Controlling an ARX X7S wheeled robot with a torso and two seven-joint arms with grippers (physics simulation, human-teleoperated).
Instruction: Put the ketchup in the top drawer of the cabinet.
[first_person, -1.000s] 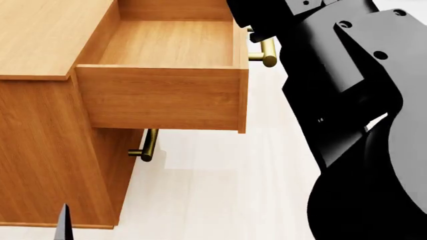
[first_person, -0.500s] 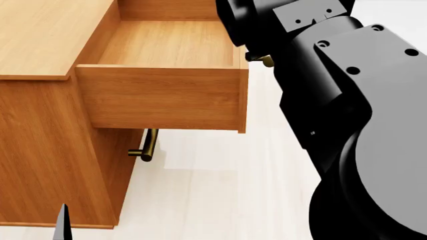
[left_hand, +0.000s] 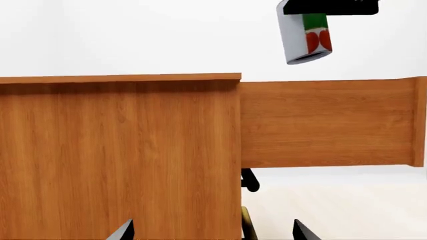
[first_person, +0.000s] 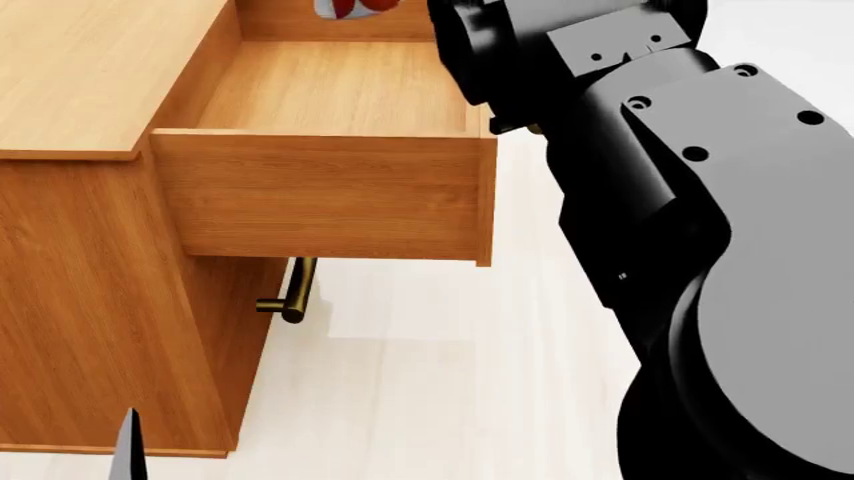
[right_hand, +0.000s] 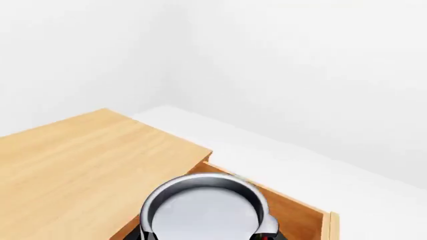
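Observation:
The ketchup (left_hand: 305, 37), a small can with a red and green label, hangs tilted in my right gripper (left_hand: 328, 7) above the pulled-out top drawer (left_hand: 327, 122). In the head view the drawer (first_person: 334, 95) stands open and empty, and only the can's lower edge (first_person: 355, 8) shows at the frame's top, above the drawer's back end. The right wrist view shows the can's silver lid (right_hand: 203, 210) over the drawer's rim (right_hand: 300, 212), beside the cabinet top (right_hand: 80, 160). My left gripper (left_hand: 212, 232) is open and empty, low beside the cabinet (left_hand: 120, 160).
My right arm (first_person: 694, 230) fills the right of the head view and hides the top drawer's handle. A lower drawer's brass handle (first_person: 296, 290) sticks out under the open drawer. Pale floor (first_person: 441, 380) lies in front of the cabinet.
My right arm has swung left over the open drawer, covering the drawer's brass handle. The can's lower edge has come into the head view. The left gripper has not moved.

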